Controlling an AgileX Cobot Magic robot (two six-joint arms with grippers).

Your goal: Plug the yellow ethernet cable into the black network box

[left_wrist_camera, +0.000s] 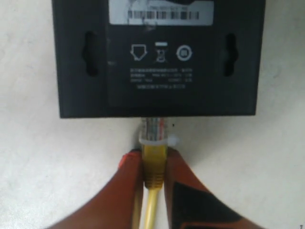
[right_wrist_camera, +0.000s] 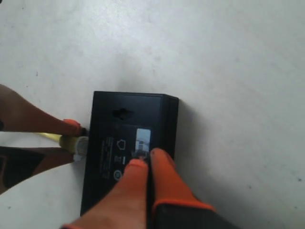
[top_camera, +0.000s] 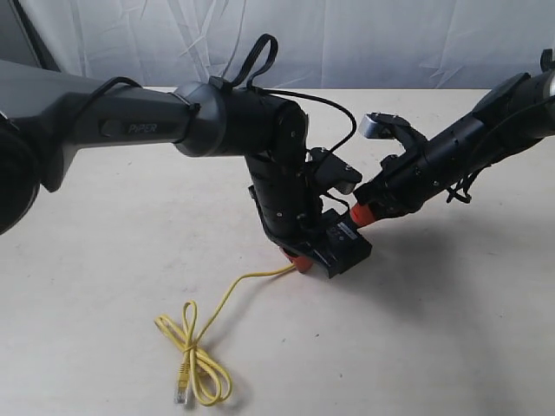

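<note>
Left wrist view: left gripper (left_wrist_camera: 153,160) pinched tight on yellow ethernet cable (left_wrist_camera: 154,167) just behind its clear plug. Plug tip meets the port-side edge of black network box (left_wrist_camera: 159,57); how deep it sits is unclear. Right gripper (right_wrist_camera: 147,164) closed, holding nothing, fingertips pressing the box's labelled face. Box lies near the middle of the desk (top_camera: 451,329). Cable's slack coil lies toward the near edge. Bare surface runs from box to right edge.

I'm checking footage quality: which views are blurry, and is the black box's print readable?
Left wrist view: soft, print on the black network box unreadable, yellow ethernet cable plug clearer. Right wrist view: jaws of the right gripper blur up close. Exterior view: sharpest, evenly lit, soft shadows.
</note>
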